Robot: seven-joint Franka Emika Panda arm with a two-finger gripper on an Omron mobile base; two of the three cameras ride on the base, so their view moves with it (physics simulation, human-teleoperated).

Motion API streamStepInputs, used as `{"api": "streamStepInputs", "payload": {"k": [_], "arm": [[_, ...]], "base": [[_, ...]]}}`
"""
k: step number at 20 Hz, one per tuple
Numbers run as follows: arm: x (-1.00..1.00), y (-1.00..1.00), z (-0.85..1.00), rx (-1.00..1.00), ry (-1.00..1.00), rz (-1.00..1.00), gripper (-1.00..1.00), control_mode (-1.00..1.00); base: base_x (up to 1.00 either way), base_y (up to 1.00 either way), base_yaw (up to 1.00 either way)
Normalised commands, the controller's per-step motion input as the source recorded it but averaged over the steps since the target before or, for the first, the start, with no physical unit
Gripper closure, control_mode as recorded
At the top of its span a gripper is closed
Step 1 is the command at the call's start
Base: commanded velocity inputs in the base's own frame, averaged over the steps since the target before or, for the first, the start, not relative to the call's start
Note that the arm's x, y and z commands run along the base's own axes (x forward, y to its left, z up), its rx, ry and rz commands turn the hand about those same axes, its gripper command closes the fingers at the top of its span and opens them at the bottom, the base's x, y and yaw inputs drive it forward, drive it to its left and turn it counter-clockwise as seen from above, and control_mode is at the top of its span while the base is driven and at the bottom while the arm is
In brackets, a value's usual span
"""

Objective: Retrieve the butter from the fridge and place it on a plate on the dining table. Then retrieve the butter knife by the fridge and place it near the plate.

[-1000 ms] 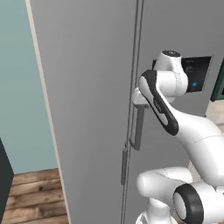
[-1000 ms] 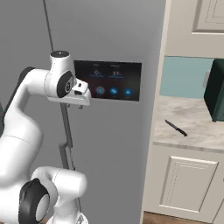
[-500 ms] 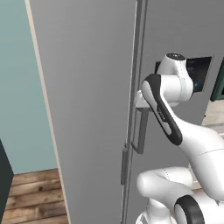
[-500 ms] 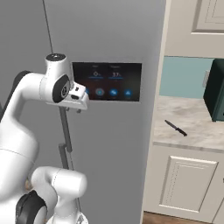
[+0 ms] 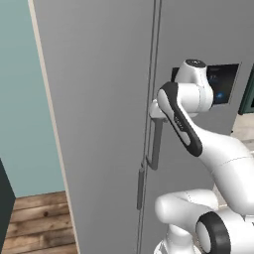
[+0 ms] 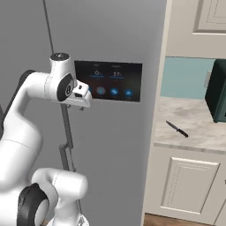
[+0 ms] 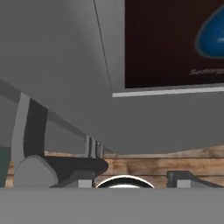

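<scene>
- Grey fridge doors fill the scene, both closed.
- gripper has shifted along the handle — spread unclear.
- butter knife untouched on the counter.

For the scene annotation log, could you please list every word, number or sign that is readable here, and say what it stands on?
Dark panel on the fridge: two pale number-like readouts above a row of round blue icons, too small to read.
Same panel in the hand view: a faint line of pale lettering under a blue shape, too blurred to read.
Butter knife and counter: no text.
</scene>
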Motion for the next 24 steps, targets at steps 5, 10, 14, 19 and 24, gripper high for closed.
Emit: {"api": "streamStepInputs", "payload": {"k": [5,10,14,19,24], "arm": [[0.32,0.01,-0.08,0.0,0.0,0.0,-1.0,-1.0],[0.01,0.0,-0.02,0.0,-0.01,0.0,-1.0,-1.0],[-0.03,0.0,0.0,0.0,-0.01,0.0,-1.0,-1.0],[-0.13,0.0,0.0,0.0,-0.07,0.0,-1.0,-1.0],[-0.34,0.0,0.0,0.0,-0.04,0.0,-1.0,-1.0]], "base": [[0.0,0.0,0.0],[0.0,0.0,0.0],[0.0,0.0,0.0],[0.0,0.0,0.0],[0.0,0.0,0.0]]}}
